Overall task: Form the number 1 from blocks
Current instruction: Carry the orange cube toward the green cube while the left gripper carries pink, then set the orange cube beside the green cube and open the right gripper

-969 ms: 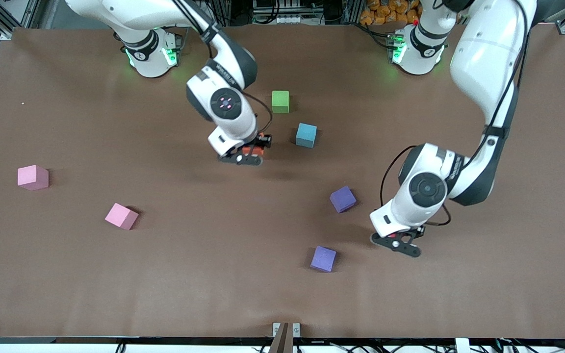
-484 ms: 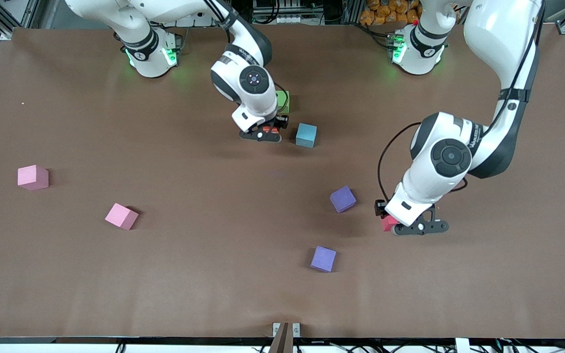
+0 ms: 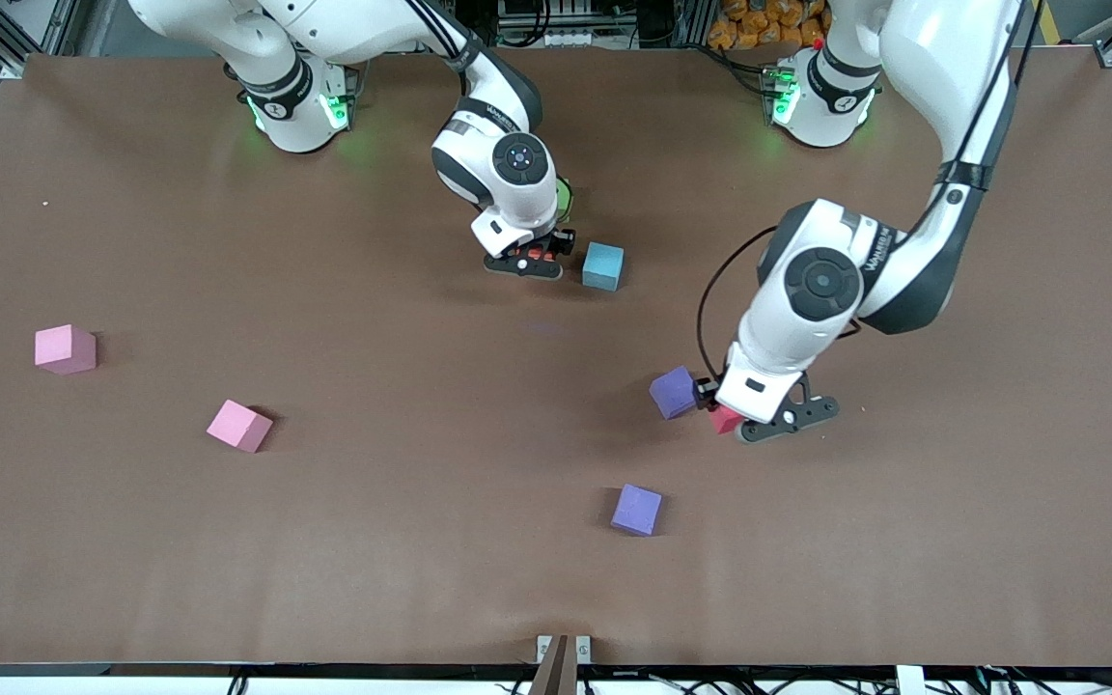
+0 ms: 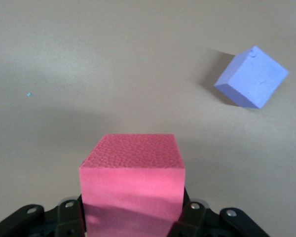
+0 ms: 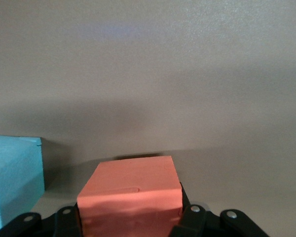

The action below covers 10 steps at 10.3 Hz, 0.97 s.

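Two Franka arms work a brown table [image 3: 324,541] scattered with small matte foam cubes, seven in plain sight: two pink, two purple, one light blue, one orange, one red. The right gripper [image 3: 524,263] is clamped on the orange foam cube [image 5: 129,197], low over the table just beside the light blue foam cube [image 3: 603,265] (a sliver of green [image 3: 566,198] peeks out from under that arm's wrist). The left gripper [image 3: 776,423] is clenched around the red foam cube [image 4: 132,185], high above the table, with one purple foam cube [image 3: 675,391] lying beyond it. The second purple cube [image 3: 636,509] lies nearer the front camera, well apart. Both pink foam cubes [image 3: 65,348] [image 3: 239,426] sit toward the right arm's end of the table.
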Each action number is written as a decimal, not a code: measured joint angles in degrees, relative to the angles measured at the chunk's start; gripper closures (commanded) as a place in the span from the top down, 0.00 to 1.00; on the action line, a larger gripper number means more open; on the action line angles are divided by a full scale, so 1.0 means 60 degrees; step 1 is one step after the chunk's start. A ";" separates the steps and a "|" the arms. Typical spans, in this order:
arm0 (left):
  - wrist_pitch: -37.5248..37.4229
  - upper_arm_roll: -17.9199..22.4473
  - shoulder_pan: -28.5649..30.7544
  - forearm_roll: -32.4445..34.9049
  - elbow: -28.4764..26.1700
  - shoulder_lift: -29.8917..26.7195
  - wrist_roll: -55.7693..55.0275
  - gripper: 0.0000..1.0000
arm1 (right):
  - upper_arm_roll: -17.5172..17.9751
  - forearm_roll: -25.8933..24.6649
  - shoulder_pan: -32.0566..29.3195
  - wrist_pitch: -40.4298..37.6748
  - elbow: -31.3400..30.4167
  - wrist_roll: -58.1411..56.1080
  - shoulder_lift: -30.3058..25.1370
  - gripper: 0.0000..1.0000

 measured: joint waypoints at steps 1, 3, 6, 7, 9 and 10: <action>0.0005 -0.0008 -0.0130 0.0000 0.0124 -0.0005 -0.0371 0.63 | 0.0050 0.0000 0.0001 0.0001 0.0001 0.0071 0.0006 0.00; 0.0005 -0.0021 -0.0416 -0.0006 0.0207 -0.0007 -0.1094 0.63 | 0.0189 -0.0003 0.0005 0.0006 0.0004 0.0247 0.0008 0.00; 0.0004 -0.0044 -0.1241 -0.0010 0.0205 -0.0001 -0.2482 0.63 | 0.0382 -0.0015 0.0024 0.0078 -0.0001 0.0481 0.0049 0.00; 0.0004 -0.0046 -0.1499 -0.0010 0.0204 0.0002 -0.2906 0.63 | 0.0430 -0.0059 0.0031 0.0086 -0.0003 0.0572 0.0081 0.00; 0.0002 -0.0048 -0.1988 -0.0011 0.0199 0.0077 -0.3579 0.63 | 0.0481 -0.0112 0.0041 0.0097 -0.0007 0.0630 0.0155 0.00; 0.0002 -0.0050 -0.2229 -0.0037 0.0199 0.0149 -0.3885 0.63 | 0.0502 -0.0116 0.0043 0.0098 -0.0013 0.0639 0.0177 0.00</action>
